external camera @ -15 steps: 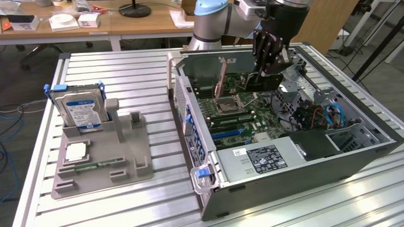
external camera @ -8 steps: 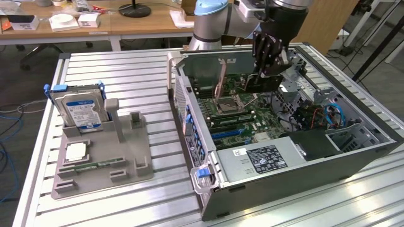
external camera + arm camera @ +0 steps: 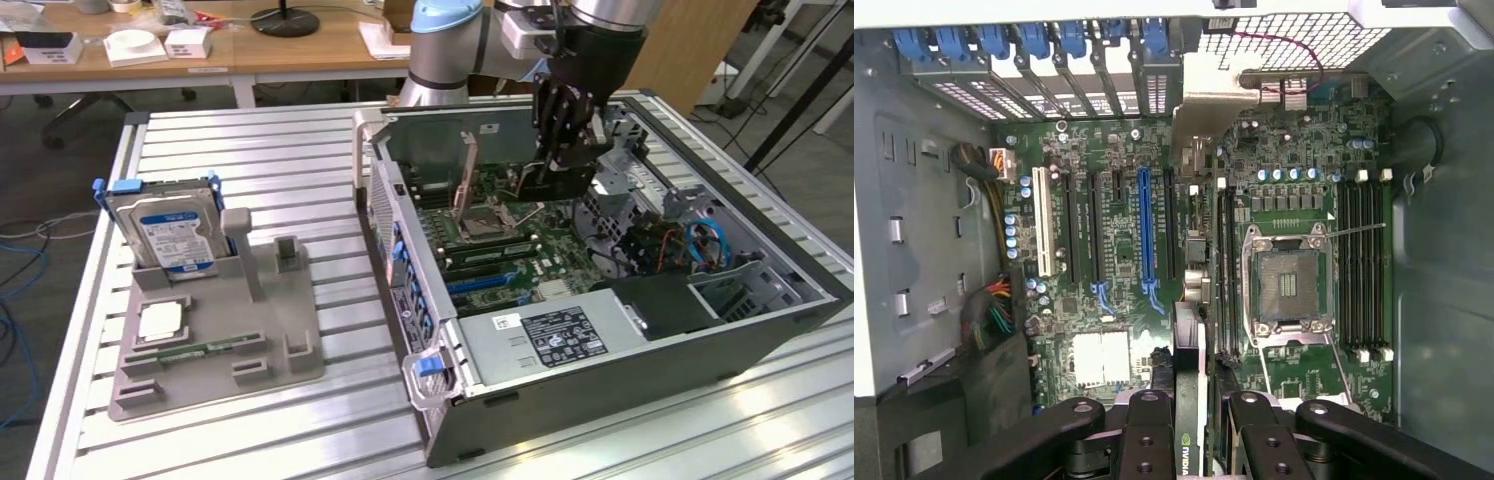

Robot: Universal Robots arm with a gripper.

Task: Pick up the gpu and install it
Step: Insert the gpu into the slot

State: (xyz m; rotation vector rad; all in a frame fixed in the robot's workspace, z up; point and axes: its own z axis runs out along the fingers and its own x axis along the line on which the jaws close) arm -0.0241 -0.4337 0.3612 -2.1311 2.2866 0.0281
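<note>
My gripper [image 3: 567, 158] hangs inside the open computer case [image 3: 400, 250], shut on the gpu [image 3: 551, 184], a thin black card held upright above the motherboard [image 3: 501, 250]. In the wrist view the gpu [image 3: 1188, 350] runs edge-on between my black fingers [image 3: 1149, 440]. It sits over the gap between the long blue slot [image 3: 1145, 225] and the processor socket [image 3: 1286, 280]. The card's lower edge is still above the board. I cannot tell which slot it lines up with.
A grey holder tray [image 3: 214, 350] at the exterior view's left carries a silver hard drive with a blue label [image 3: 167, 230] and a green memory stick [image 3: 200, 350]. Inside the case are a power supply [image 3: 561, 335], blue cables [image 3: 701, 245], memory slots [image 3: 1359, 265] and rear slot covers [image 3: 1054, 60].
</note>
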